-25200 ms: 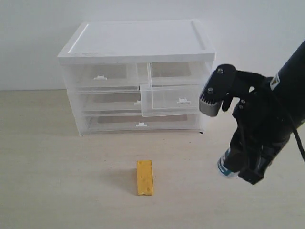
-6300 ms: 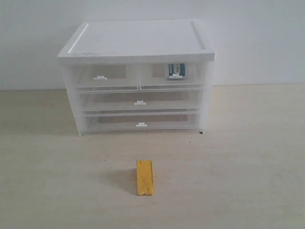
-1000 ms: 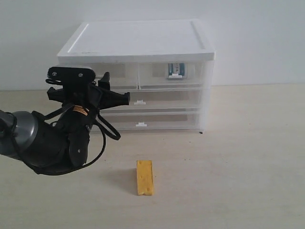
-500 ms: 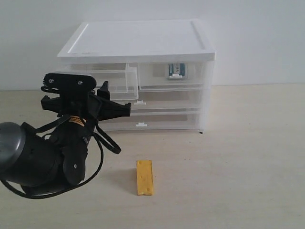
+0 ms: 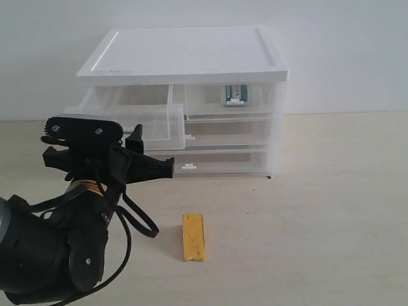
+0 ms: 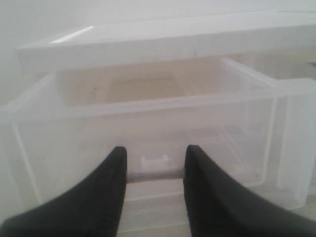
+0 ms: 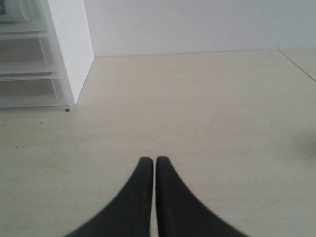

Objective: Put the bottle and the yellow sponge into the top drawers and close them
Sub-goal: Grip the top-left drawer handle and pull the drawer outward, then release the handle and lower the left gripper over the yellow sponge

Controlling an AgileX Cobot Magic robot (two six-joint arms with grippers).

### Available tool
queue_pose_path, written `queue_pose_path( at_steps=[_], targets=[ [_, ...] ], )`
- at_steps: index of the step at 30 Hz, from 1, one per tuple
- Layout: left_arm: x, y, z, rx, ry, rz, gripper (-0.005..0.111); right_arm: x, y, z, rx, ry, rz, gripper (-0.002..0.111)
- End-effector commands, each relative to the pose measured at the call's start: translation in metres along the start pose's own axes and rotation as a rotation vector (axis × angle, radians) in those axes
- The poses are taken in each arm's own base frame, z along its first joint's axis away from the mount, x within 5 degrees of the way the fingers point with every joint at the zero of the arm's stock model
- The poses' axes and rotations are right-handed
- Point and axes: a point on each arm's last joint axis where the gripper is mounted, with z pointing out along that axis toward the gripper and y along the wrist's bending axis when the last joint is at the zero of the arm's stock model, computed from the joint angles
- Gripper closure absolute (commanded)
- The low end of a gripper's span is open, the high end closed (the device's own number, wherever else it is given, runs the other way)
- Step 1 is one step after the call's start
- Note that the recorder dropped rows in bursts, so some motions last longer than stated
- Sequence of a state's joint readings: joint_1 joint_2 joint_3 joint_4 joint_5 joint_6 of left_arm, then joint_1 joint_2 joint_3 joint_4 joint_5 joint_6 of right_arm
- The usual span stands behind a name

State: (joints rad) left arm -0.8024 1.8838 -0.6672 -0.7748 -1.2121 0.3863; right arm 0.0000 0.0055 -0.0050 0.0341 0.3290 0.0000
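The white-topped cabinet [image 5: 185, 54] stands at the back of the table. Its left top drawer [image 5: 153, 121] is pulled far out and looks empty [image 6: 148, 84]. My left gripper [image 6: 155, 154] is shut on that drawer's handle at the front wall, one black finger [image 6: 116, 177] on each side. The right top drawer [image 5: 261, 105] is closed, and the bottle [image 5: 234, 94] lies inside it behind the translucent front. In front of the cabinet, the yellow sponge [image 5: 194, 237] rests on the table. My right gripper [image 7: 148, 162] is shut on nothing over bare table; the exterior view does not show it.
Two full-width drawers [image 5: 223, 137] below the top row are closed. My left arm's dark body [image 5: 57, 248] fills the near left corner, left of the sponge. A white wall runs behind the cabinet. The right wrist view shows the cabinet's side [image 7: 69, 44].
The left top drawer has slid out of the cabinet toward the camera, together with my left gripper as the arm drew back. The sponge has not moved; the bottle has gone from the right gripper into the right top drawer, and that gripper has moved away.
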Motion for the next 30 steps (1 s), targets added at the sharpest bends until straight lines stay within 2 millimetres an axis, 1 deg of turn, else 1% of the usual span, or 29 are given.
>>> queue_pose_path(
  at_steps=[1, 4, 9, 10, 12, 15, 16, 18, 22, 25, 28, 30],
  targets=[
    [0.001, -0.005, -0.012, 0.013, 0.009, 0.013, 0.102, 0.001, 0.000, 0.000, 0.002, -0.007, -0.002, 0.108],
    [0.003, -0.006, -0.015, 0.016, 0.019, 0.018, 0.102, 0.001, 0.000, 0.000, 0.002, -0.007, -0.002, 0.108],
    [0.004, -0.005, -0.015, 0.003, 0.024, 0.012, 0.102, 0.001, 0.000, 0.000, 0.002, -0.007, -0.002, 0.108],
    [0.004, -0.005, -0.015, 0.004, 0.024, 0.012, 0.100, 0.001, 0.000, 0.000, 0.002, -0.007, -0.002, 0.108],
    [0.004, -0.005, -0.016, 0.004, 0.025, 0.013, 0.093, 0.001, 0.000, 0.000, 0.002, -0.007, -0.002, 0.108],
    [0.004, -0.006, -0.016, 0.008, 0.024, 0.014, 0.076, 0.001, 0.000, 0.000, 0.002, -0.007, -0.002, 0.108],
    [0.004, -0.006, -0.016, 0.008, 0.024, 0.014, 0.068, 0.001, 0.000, 0.000, 0.002, -0.007, -0.002, 0.108],
    [0.004, -0.006, -0.016, 0.008, 0.024, 0.014, 0.059, 0.001, 0.000, 0.000, 0.002, -0.007, -0.002, 0.108],
    [0.000, -0.004, -0.016, -0.003, 0.020, 0.000, 0.042, 0.001, 0.000, 0.000, 0.002, -0.007, -0.002, 0.108],
    [-0.003, 0.000, -0.020, -0.004, 0.057, -0.024, 0.035, 0.001, 0.000, 0.000, 0.002, -0.007, -0.002, 0.108],
    [-0.008, 0.006, -0.028, 0.016, 0.094, -0.038, 0.033, 0.001, 0.000, 0.000, 0.002, -0.007, -0.002, 0.108],
    [-0.009, 0.009, -0.034, 0.044, 0.151, -0.042, 0.033, 0.001, 0.000, 0.000, 0.002, -0.007, -0.002, 0.108]
  ],
)
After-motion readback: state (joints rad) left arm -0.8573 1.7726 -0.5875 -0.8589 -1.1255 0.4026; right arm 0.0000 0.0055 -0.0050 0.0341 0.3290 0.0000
